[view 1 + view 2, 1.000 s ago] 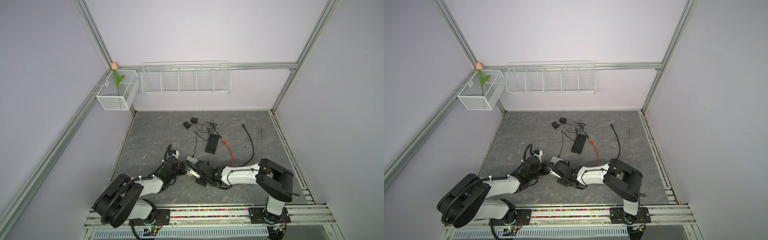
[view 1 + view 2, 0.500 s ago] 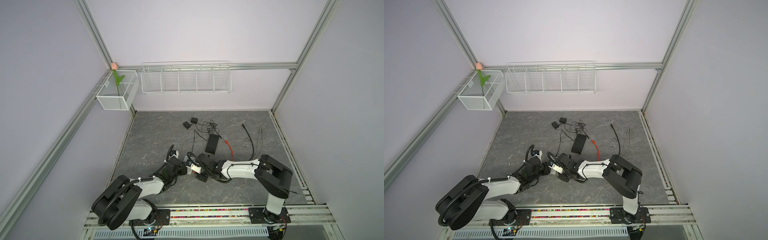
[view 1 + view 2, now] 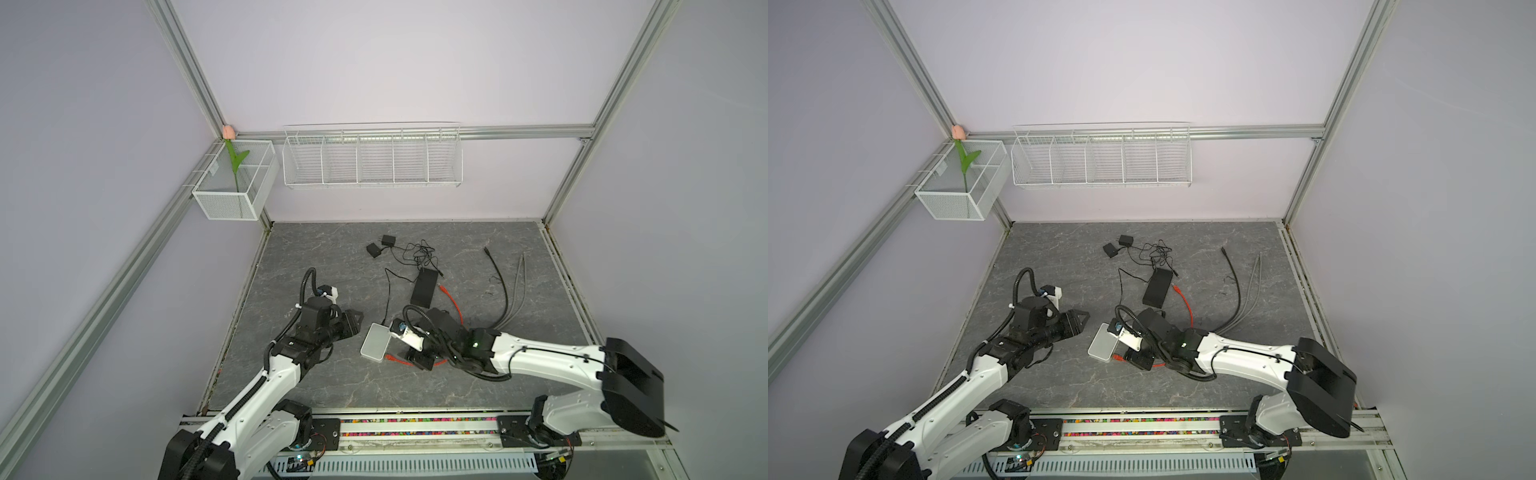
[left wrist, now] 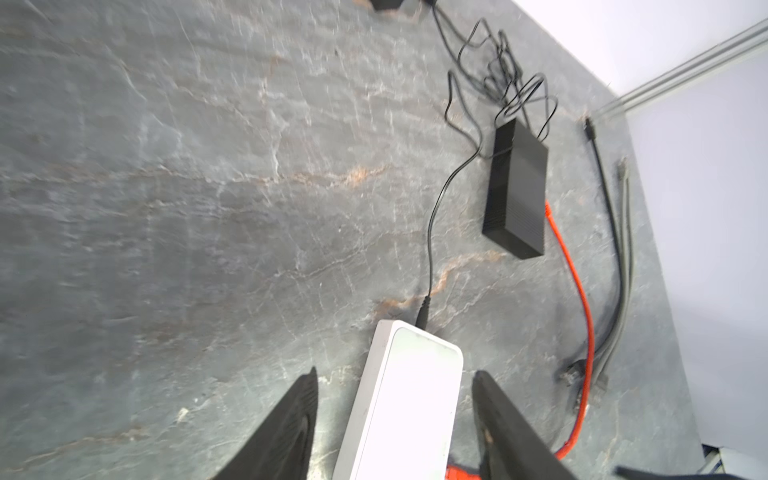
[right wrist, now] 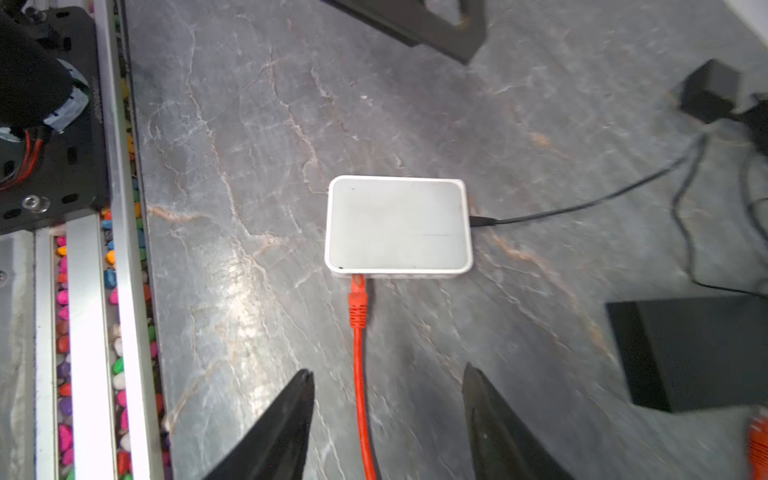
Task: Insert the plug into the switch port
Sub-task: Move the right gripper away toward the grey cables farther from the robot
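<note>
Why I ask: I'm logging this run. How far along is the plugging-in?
Done, it seems: the orange plug sits in a port on the edge of the white switch. In hand: nothing. The left gripper and right gripper both have jaws open and empty, clear of the switch. Left: perhaps only confirming the plug is fully seated, which the pictures cannot show, and backing both grippers off.

A robotics lab test cell: plain lilac walls framed in aluminium rail [image 3: 519, 133], a grey stone-look desk [image 3: 332, 249], and two white robot arms [image 3: 548, 361] bolted to a front track [image 3: 415, 432]. A wire rack [image 3: 372, 166] and a mesh basket [image 3: 232, 203] hang behind.
</note>
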`<state>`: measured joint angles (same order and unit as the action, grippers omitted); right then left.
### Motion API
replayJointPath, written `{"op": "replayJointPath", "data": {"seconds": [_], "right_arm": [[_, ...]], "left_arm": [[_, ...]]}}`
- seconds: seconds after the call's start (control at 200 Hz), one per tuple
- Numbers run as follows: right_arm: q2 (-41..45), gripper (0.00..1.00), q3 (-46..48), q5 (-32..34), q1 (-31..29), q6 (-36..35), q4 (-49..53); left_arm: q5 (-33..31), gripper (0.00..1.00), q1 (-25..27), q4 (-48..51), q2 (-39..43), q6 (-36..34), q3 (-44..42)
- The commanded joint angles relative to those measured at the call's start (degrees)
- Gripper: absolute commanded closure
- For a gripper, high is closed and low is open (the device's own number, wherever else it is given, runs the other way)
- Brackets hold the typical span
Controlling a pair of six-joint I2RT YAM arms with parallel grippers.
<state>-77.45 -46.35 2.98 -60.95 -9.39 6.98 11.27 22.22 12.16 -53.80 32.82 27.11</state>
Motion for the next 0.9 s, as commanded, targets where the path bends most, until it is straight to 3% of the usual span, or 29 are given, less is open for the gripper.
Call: {"op": "replayJointPath", "data": {"seconds": [0.0, 0.08, 0.135, 0.215, 0.3, 0.61, 0.895], "right_arm": [[5.45, 0.39, -0.81, 6.48, 1.83, -0.76, 9.66], [9.11, 0.39, -0.84, 11.78, 2.86, -5.11, 14.79], [11.17, 0.38, -0.37, 14.65, 4.6, -7.56, 18.12], [13.5, 0.38, -0.38, 13.61, 8.84, -11.12, 24.54], [13.76, 0.38, -0.96, 12.1, 12.7, -13.92, 30.32], [-4.19, 0.43, -10.68, 8.71, 20.99, -21.03, 40.22], [-10.84, 0.46, -12.25, 6.17, 27.4, -26.39, 40.7]], "left_arm": [[4.41, 0.41, -0.31, 1.88, 0.05, -1.73, 1.01], [9.31, 0.41, 0.41, -1.04, -0.19, -1.35, 0.24], [8.64, 0.41, 2.27, -0.82, -0.26, -1.89, 0.43], [5.08, 0.4, 5.68, 0.05, -0.67, -2.87, 0.87], [5.57, 0.4, 6.7, -1.72, -1.96, -2.6, 0.51], [6.52, 0.4, 6.79, -3.91, -5.08, -2.52, 1.81], [5.3, 0.4, 6.88, -3.1, -0.6, -1.88, 0.05]]}}
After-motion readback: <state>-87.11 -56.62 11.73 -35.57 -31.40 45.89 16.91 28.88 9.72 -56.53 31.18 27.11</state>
